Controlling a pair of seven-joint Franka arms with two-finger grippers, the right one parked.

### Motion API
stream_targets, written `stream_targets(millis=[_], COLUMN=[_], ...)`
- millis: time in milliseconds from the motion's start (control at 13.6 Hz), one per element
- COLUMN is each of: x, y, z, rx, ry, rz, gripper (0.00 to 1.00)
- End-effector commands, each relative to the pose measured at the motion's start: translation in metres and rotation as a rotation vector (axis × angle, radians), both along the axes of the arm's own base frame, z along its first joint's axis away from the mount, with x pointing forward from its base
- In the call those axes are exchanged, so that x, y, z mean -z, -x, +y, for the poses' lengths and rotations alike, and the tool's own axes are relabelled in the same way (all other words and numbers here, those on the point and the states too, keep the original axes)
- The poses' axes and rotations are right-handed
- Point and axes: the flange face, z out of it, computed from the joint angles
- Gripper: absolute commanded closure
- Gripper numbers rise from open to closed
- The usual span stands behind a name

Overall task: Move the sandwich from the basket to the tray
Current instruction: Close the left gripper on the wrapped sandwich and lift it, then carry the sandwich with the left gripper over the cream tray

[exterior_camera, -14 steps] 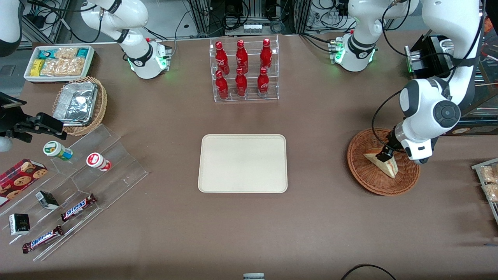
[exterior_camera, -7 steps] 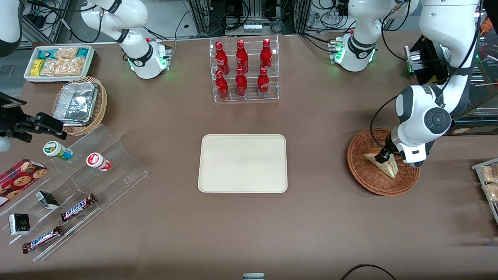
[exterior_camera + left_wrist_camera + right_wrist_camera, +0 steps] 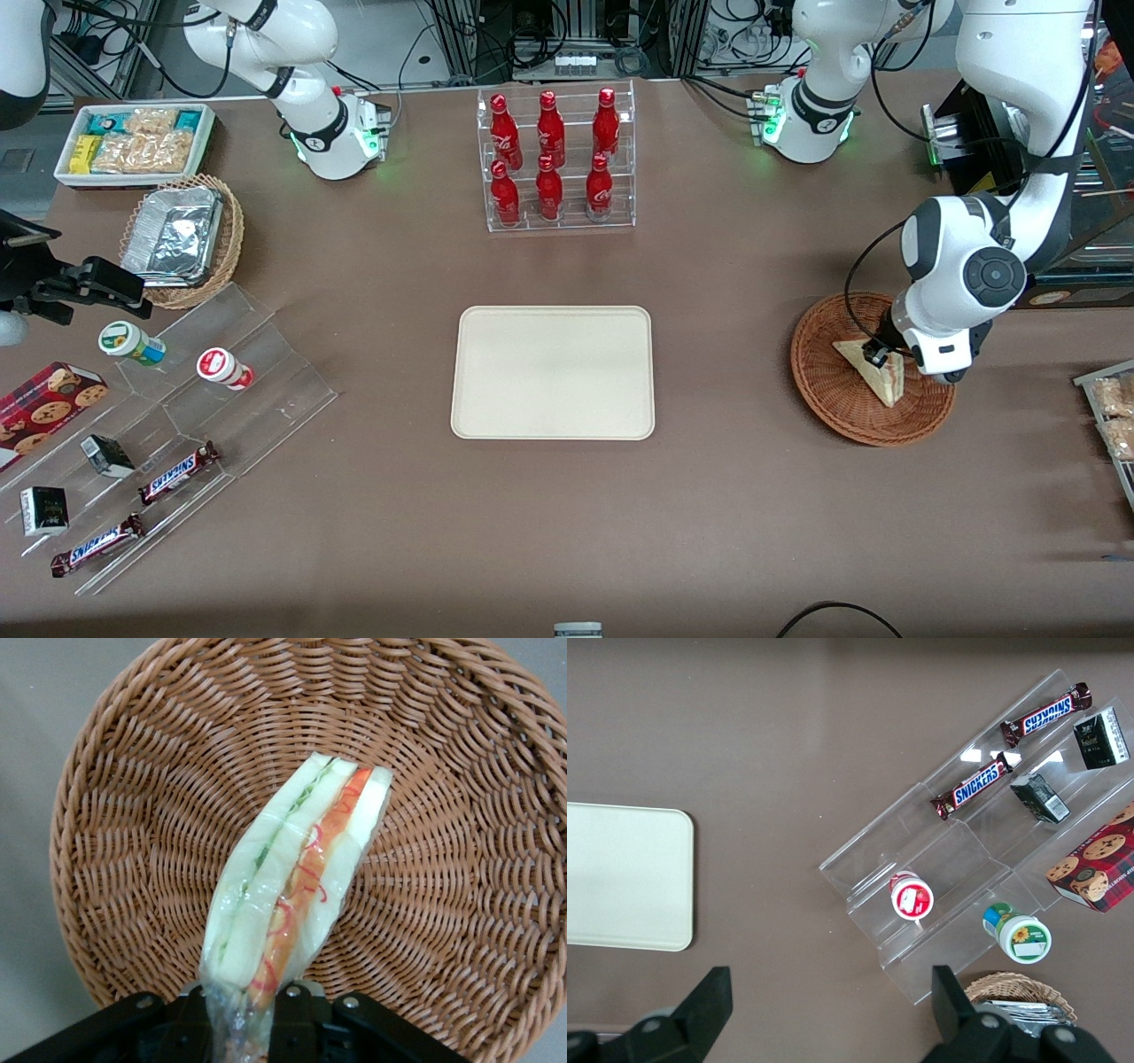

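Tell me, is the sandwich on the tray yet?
No, the sandwich is in the basket with the end effector at its end, and the tray holds nothing.

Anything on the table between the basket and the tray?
No, bare brown table only, per the front view. The gripper grips the sandwich in the basket; tray empty.
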Motion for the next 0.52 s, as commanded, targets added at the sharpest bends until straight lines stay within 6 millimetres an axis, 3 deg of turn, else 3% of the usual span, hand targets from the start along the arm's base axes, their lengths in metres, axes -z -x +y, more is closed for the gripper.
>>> stream_targets(millis=[0, 221, 443], x=[-0.033, -0.078, -0.131], y=[-0.001, 0.009, 0.001], z=[-0.030, -0.077, -0.150], rx=[0.072, 0.196, 0.288], ry=[-0.073, -0.126, -0.138], rz=[0.039, 0.077, 0.069], gripper=[0.98, 0.98, 0.98])
